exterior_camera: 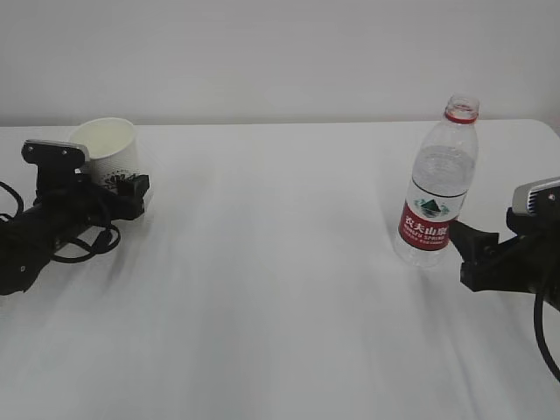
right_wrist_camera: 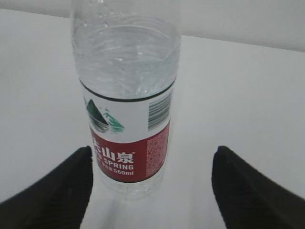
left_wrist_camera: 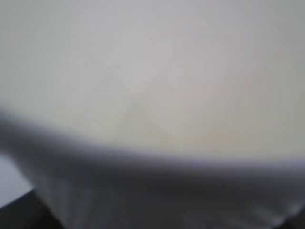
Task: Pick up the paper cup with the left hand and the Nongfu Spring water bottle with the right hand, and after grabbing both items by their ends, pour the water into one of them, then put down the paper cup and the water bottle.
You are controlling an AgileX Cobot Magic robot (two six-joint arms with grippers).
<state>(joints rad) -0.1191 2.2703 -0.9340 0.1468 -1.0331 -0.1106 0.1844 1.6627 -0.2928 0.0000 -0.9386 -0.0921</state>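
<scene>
White table (exterior_camera: 280, 289) fills the scene, wide and plain, with both arms low at its edges. Over on the right, the right hand (exterior_camera: 464, 249) is held a little above the surface just beside the Nongfu Spring water bottle (exterior_camera: 437, 184), and the wrist view tells it clearly: jaws spread wide, the bottle (right_wrist_camera: 126, 95) standing upright ahead of the two dark fingers (right_wrist_camera: 52, 191), nearer the left one, no contact showing. Cap is off, red neck ring on show, and the water (right_wrist_camera: 126, 62) sits partway up the clear body above the red label. Across on the left, the left hand (exterior_camera: 131, 194) is pressed in around the lower part of the paper cup (exterior_camera: 107, 150), which stands at the back left of the table, mouth open. Its wrist camera gives only a blurred white surface, so whether those jaws are clamped on the cup or merely beside it, I cannot tell.
</scene>
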